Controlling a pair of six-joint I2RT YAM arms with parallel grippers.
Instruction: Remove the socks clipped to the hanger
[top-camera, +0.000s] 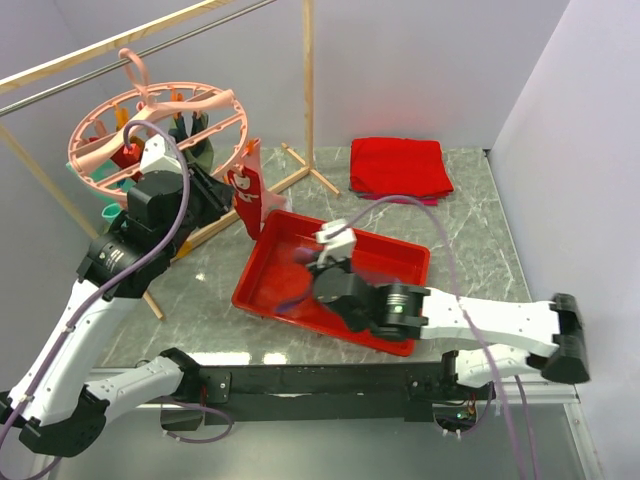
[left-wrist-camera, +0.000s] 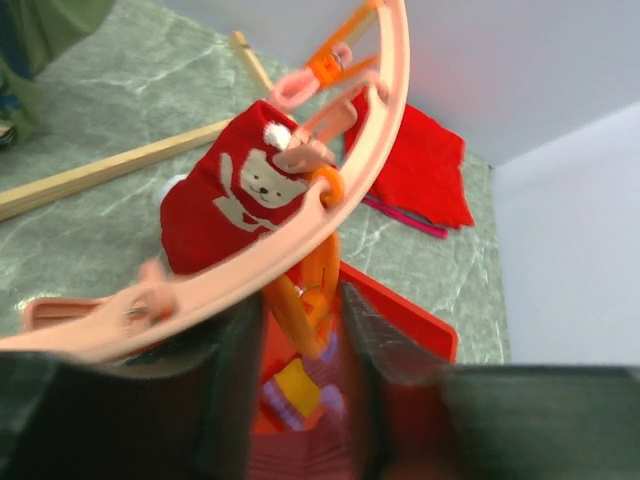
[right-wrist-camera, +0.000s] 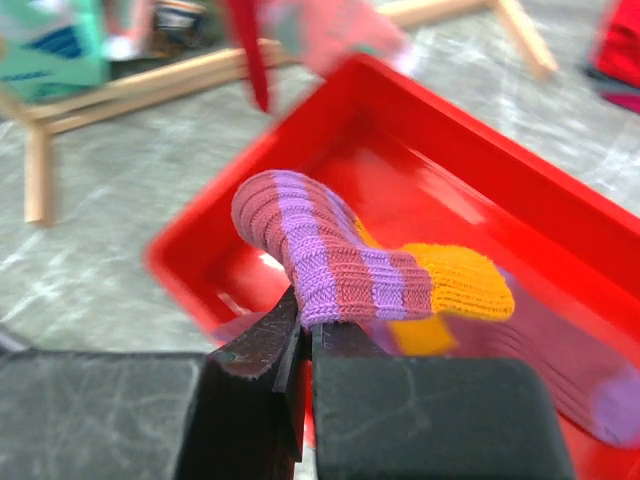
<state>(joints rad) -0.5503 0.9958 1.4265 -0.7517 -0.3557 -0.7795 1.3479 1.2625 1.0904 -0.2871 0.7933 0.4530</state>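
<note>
Big pink hanger (top-camera: 222, 97) swings off the wooden rack (top-camera: 308, 90), and a red bear sock (left-wrist-camera: 235, 195) is clipped on its rim. Below sits the red tray (top-camera: 395, 262), where the right gripper (right-wrist-camera: 305, 330) pinches a striped sock (right-wrist-camera: 340, 265) tight just above it. The left gripper (left-wrist-camera: 305, 320), jaws partly open, straddles an orange clip (left-wrist-camera: 315, 290). Close crooked here and it grabs plastic, tugging the whole hanger round!
</note>
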